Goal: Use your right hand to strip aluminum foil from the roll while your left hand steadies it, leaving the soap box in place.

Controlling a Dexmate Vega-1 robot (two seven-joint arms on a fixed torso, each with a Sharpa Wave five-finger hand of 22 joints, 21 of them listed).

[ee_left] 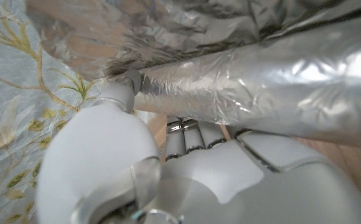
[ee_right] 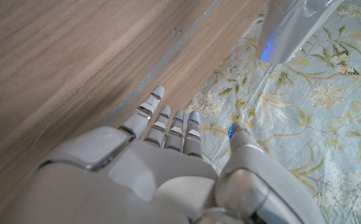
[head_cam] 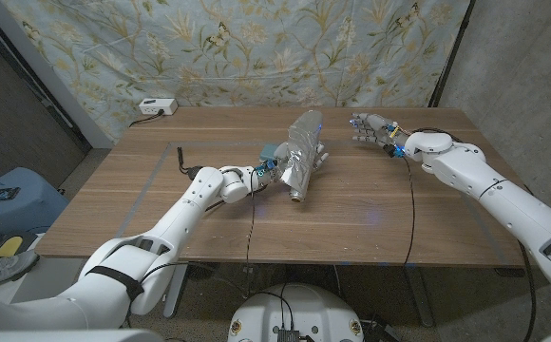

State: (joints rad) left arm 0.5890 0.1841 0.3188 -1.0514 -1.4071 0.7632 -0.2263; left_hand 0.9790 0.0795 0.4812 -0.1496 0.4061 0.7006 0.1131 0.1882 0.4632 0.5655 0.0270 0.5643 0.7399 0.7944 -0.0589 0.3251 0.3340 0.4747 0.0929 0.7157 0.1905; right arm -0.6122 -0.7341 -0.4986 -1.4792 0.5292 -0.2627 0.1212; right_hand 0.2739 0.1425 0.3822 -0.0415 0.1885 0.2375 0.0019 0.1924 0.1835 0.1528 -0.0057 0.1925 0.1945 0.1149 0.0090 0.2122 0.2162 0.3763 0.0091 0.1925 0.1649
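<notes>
I have the aluminum foil roll [head_cam: 299, 171] held up above the middle of the wooden table [head_cam: 142, 204], with a crumpled sheet of pulled foil [head_cam: 306, 133] standing up off its far end. My left hand [head_cam: 264, 174] is at the roll's left side; in the left wrist view its fingers [ee_left: 190, 138] reach under the roll [ee_left: 261, 81] and touch it, so I judge it grasps the roll, though how firm the hold is cannot be confirmed. My right hand [head_cam: 375, 130] is up near the table's far right part, apart from the foil, fingers spread and holding nothing; the right wrist view shows that hand [ee_right: 168, 162] released over bare wood. A teal object that I take for the soap box [head_cam: 270, 152] sits just beside the left hand, mostly hidden. Risks as I assess them: the loose sheet is already crumpled, so a grab low on it may tear it unevenly or drag the whole roll; if the left hold is weak, the roll may turn or fall onto the soap box and shift it. The left wrist is close enough to nudge that box itself.
</notes>
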